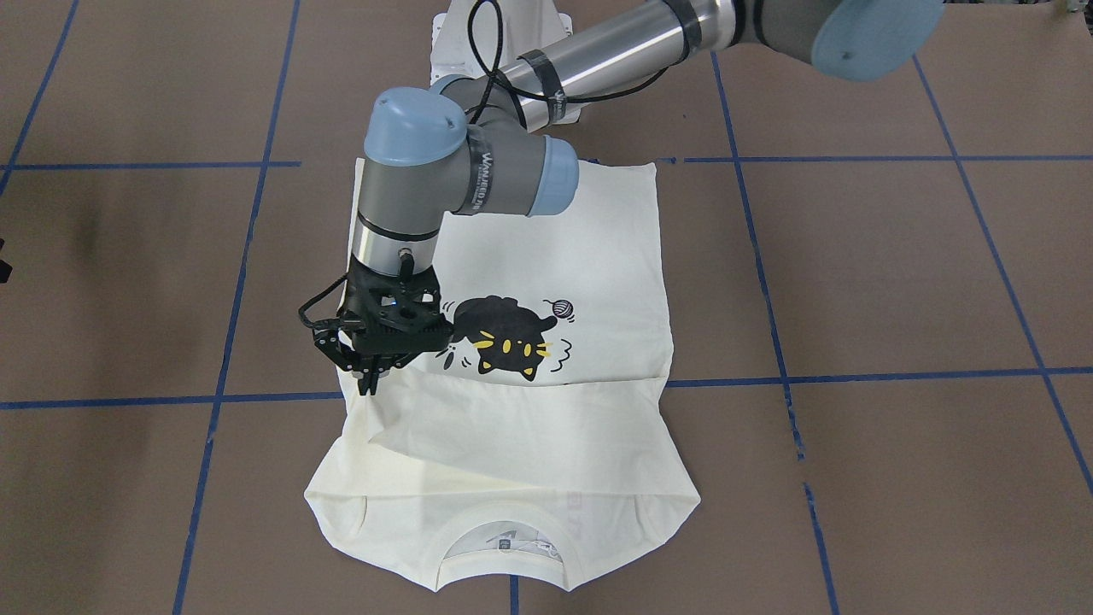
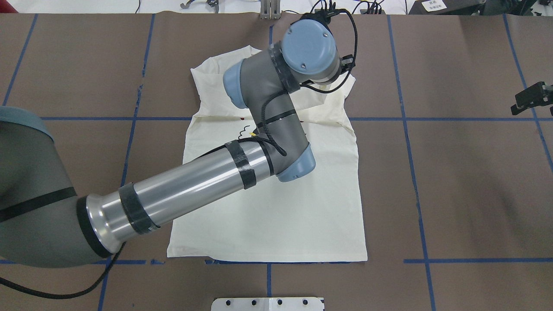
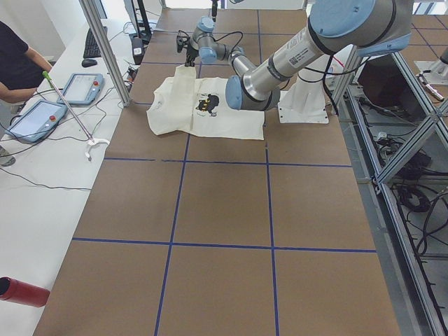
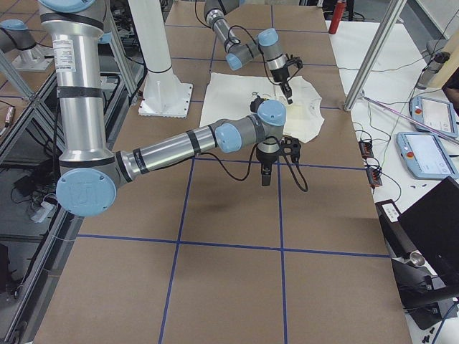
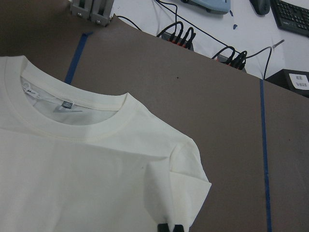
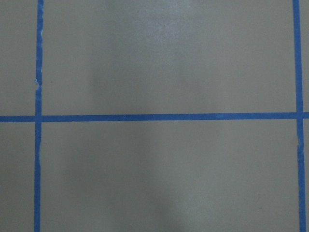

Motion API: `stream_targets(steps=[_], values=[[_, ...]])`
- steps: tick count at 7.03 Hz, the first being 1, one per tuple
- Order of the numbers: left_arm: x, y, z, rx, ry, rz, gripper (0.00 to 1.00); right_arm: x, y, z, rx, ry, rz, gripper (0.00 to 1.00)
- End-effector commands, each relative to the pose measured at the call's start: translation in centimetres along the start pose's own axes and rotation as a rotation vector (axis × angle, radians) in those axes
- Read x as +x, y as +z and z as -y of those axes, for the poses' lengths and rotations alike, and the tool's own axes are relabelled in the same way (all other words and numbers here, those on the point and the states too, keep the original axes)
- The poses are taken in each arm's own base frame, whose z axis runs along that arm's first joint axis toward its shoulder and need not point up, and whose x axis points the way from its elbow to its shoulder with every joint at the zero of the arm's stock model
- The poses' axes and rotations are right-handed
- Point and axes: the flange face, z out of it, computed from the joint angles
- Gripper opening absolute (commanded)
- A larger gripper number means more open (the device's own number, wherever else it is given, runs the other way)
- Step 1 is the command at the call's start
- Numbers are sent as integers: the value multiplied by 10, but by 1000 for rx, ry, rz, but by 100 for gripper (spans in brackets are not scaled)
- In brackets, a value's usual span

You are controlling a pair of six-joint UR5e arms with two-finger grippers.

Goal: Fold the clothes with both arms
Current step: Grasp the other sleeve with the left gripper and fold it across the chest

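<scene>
The cream-white T-shirt (image 1: 546, 444) lies front up on the brown table, collar (image 1: 504, 547) towards the operators' side, with the black cat print (image 1: 504, 333) showing. One sleeve is folded across the chest. My left arm reaches over the shirt (image 2: 276, 216). Its gripper (image 1: 370, 382) points down above the shirt's side edge, shut on the end of the folded sleeve. The left wrist view shows the fingertips (image 5: 165, 227) pinching the sleeve's end, away from the collar. My right gripper (image 2: 525, 101) hangs over bare table away from the shirt; I cannot tell its state.
Blue tape lines (image 1: 512, 380) grid the table. The white pedestal base (image 2: 268, 304) stands at the robot's edge. Cables and power strips (image 5: 231, 58) lie beyond the far edge. An operator (image 3: 17, 66) and tablets (image 3: 38, 119) are at a side bench.
</scene>
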Motion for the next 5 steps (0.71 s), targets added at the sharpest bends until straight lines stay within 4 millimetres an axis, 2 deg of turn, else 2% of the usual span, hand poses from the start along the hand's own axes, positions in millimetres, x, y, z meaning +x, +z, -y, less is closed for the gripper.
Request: stream_targets(steps=[1,2,4,5], values=[[12,16,-25,21,47,-20,100,-7,-4,4,9,2,7,100],[3,21,-23,23,74,-10,100,-7,-4,5,10,5,7,100],[2,16,-11,29,163,-20,100,-12,-8,4,15,23,13,100],[-26,21,-8,13,180,-11,100,-34,-13,8,33,69,33,100]])
